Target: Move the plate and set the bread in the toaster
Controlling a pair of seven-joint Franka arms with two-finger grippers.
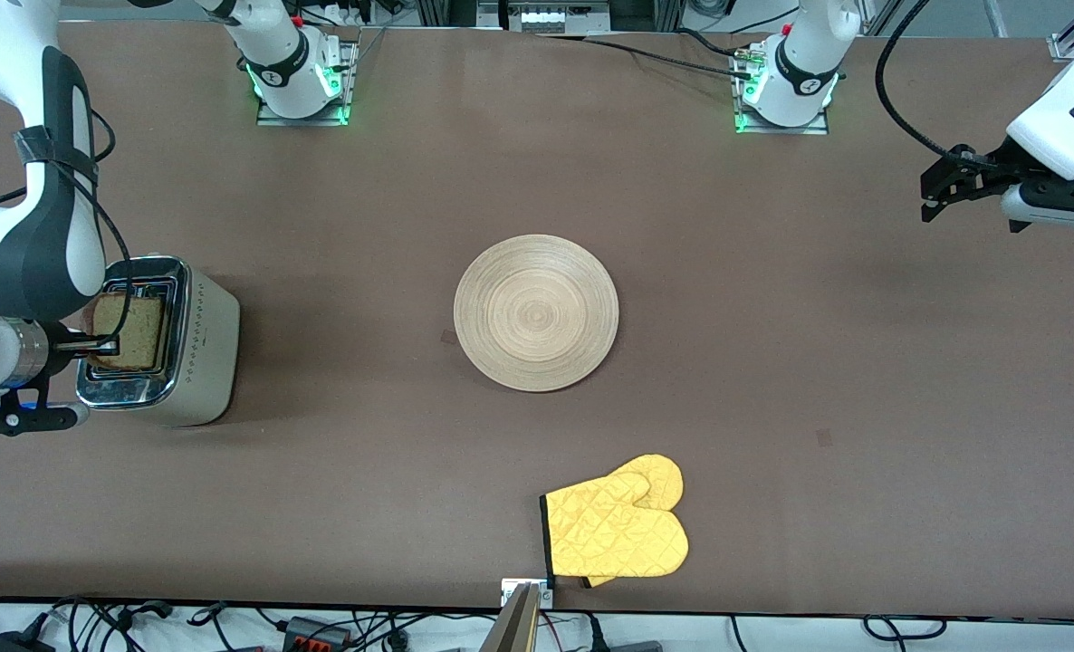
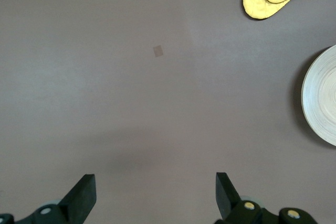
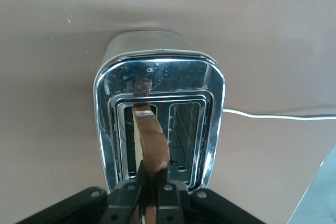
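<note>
The right gripper (image 1: 102, 344) pinches the bread (image 1: 128, 330) on edge, over a slot of the toaster (image 1: 202, 349) at the right arm's end of the table (image 1: 772, 362). The plate (image 1: 536, 312) lies at mid-table, with yellow oven mitts (image 1: 616, 530) nearer the front camera. The left gripper (image 1: 940, 195) waits with fingers (image 2: 84, 192) spread over bare tabletop at the left arm's end.

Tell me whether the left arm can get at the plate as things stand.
Probably yes. The left end effector hangs open and empty over bare table toward its own end, and nothing lies between it and the plate. The oven mitts lie nearer the camera, and the right end effector holds bread over the toaster.
</note>
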